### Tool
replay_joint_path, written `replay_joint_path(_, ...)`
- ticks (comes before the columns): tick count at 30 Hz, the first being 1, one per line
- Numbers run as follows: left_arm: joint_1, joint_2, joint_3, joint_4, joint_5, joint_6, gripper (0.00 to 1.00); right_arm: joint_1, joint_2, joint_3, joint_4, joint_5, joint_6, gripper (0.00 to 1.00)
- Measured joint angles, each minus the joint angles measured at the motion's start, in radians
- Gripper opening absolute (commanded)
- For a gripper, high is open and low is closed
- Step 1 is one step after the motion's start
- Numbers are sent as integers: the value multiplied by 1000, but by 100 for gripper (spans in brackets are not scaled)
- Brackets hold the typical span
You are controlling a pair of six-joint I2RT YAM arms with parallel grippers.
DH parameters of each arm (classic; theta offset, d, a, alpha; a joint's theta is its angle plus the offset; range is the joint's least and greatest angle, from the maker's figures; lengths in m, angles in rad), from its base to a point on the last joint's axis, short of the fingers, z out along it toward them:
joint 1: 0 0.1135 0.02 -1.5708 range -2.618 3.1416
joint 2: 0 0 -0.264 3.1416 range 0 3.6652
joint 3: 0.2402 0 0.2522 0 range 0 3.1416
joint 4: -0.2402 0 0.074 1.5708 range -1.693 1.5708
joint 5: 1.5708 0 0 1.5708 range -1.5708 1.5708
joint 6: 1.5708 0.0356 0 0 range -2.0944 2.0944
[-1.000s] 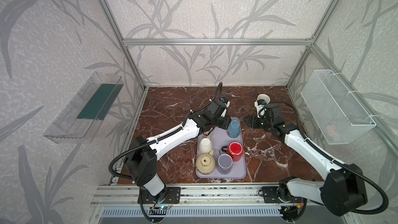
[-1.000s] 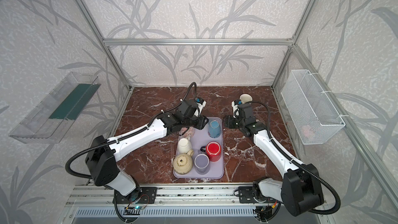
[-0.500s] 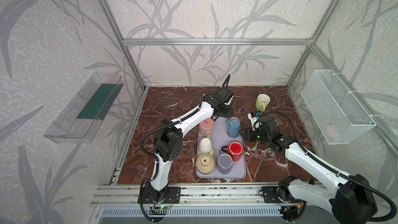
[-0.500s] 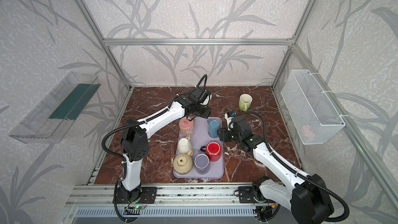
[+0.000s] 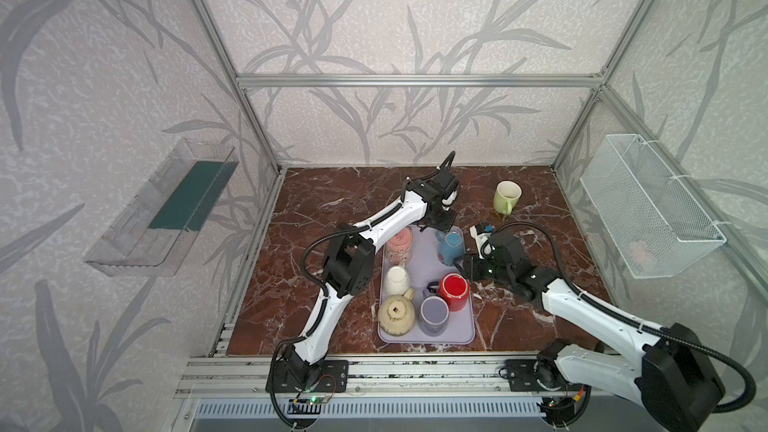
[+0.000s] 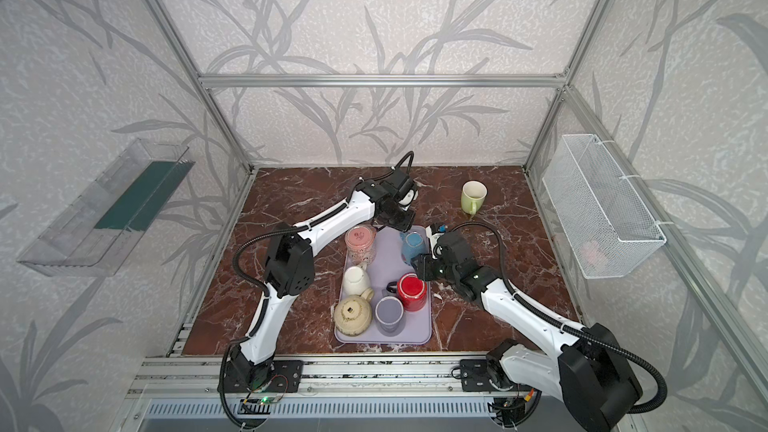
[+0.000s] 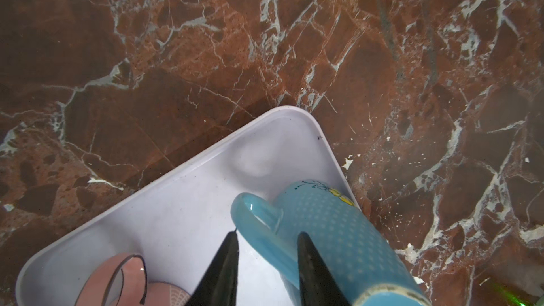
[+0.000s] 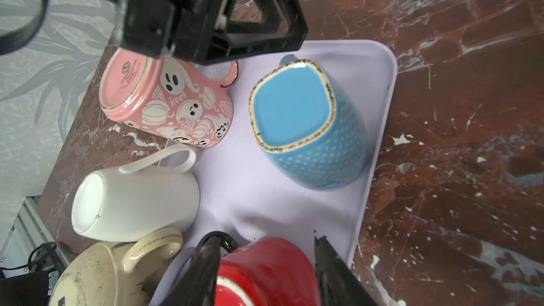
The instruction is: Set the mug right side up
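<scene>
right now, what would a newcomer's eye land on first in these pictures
A lavender tray in the middle, crowded with mugs, several bottom-up. The left claw straddles the handle of the blue mug at the tray's far end while the right claw flanks the red mug nearer the front. One green mug stands upright alone on the marble table, far right.

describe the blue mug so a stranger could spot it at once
Find the lilac tray on the marble table. The blue mug stands upside down in its far right corner, beside the pink ghost mug. Only it is blue, dotted white, with a squarish base.
</scene>
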Motion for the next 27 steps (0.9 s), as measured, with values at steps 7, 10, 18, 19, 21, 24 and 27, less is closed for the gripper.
replay_joint_path(7, 1, 16, -3, -19, 9, 0, 27, 5, 48, -3, 47, 19, 25, 52)
replay_joint_path(10, 1, 15, -18, -13, 11, 0, 26, 5, 65, -3, 59, 32, 26, 51)
replay_joint_path(18, 1, -9, -136, 19, 12, -9, 26, 2, 148, 1, 70, 50, 28, 51)
replay_joint_path(19, 1, -16, -151, 28, 11, -12, 26, 2, 155, 2, 72, 50, 28, 51)
replay_joint_path(21, 2, -32, -176, 39, 12, -16, 26, -6, 169, 7, 75, 52, 28, 51)
replay_joint_path(24, 0, -56, -196, 53, 11, -21, 26, -26, 192, 28, 76, 57, 27, 51)
replay_joint_path(27, 0, -82, -220, 76, 7, -32, 26, -45, 214, 50, 81, 56, 24, 51)
